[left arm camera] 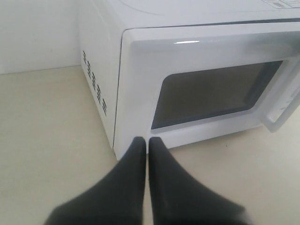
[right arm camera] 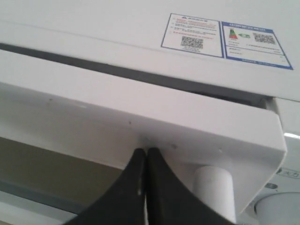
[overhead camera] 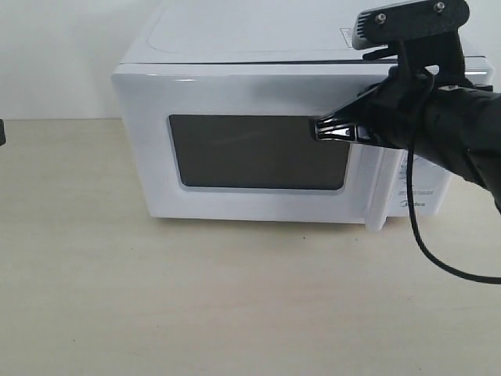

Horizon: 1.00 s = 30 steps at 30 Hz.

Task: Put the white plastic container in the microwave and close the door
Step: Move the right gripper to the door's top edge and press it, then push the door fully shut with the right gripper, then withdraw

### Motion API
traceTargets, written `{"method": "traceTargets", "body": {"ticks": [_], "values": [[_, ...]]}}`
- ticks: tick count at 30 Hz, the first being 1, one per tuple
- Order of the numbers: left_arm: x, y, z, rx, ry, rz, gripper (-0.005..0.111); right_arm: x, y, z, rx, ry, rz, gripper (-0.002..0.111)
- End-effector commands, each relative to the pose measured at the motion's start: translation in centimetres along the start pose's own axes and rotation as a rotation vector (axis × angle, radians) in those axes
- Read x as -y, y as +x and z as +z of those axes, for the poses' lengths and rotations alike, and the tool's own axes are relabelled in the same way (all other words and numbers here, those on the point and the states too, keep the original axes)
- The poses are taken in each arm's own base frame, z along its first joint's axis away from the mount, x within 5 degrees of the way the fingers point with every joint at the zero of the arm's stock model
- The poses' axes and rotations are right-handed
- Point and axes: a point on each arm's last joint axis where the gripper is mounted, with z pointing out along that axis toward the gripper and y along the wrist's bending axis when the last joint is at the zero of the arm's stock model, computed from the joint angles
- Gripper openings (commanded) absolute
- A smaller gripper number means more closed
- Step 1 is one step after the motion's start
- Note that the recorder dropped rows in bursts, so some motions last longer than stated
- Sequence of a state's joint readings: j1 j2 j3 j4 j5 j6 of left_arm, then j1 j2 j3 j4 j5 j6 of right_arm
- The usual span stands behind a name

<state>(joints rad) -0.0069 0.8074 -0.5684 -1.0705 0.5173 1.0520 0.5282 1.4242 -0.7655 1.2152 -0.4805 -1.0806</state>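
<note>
The white microwave (overhead camera: 235, 47) stands at the back of the table. Its door (overhead camera: 243, 94), with the dark mesh window (overhead camera: 254, 153), lies almost flat against the body. A thin dark gap (right arm camera: 140, 77) shows along the door's top edge. My right gripper (overhead camera: 317, 128) is shut, and its tips (right arm camera: 146, 151) press on the door's front just left of the vertical bar handle (overhead camera: 381, 192). My left gripper (left arm camera: 143, 139) is shut on nothing, high over the table by the microwave's front left corner (left arm camera: 123, 145). The white plastic container is out of view.
Beige tabletop (overhead camera: 196, 298) stretches in front of the microwave. A black cable (overhead camera: 423, 243) hangs from the right arm down to the table at the right. Stickers (right arm camera: 194, 35) lie on the microwave's top. Vent slots (left arm camera: 93, 84) line its left side.
</note>
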Motion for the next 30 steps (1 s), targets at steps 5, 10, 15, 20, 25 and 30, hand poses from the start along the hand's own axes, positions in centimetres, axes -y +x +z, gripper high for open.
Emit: {"method": "traceTargets", "body": {"ticks": [5,10,15,20,25,30], "values": [[0.2,0.1,0.0,-0.005,0.017,-0.014,0.004,0.7,-2.2,0.0,0.092,0.06,0.006,0.0],[0.4,0.2,0.0,-0.016,0.037,-0.014,0.004,0.6,-2.2,0.0,0.089,0.059,0.01,0.0],[0.5,0.3,0.0,-0.022,0.048,-0.014,0.004,0.3,-1.8,0.1,0.052,0.027,0.029,0.0],[0.5,0.3,0.0,-0.024,0.046,-0.01,0.004,0.3,-1.2,0.7,0.035,0.053,-0.011,0.0],[0.5,0.3,0.0,-0.023,0.047,-0.003,0.004,0.3,-1.0,0.9,0.03,0.061,-0.03,0.0],[0.5,0.3,0.0,-0.023,0.047,-0.003,0.004,0.5,-1.0,0.8,0.031,0.081,-0.044,0.0]]}}
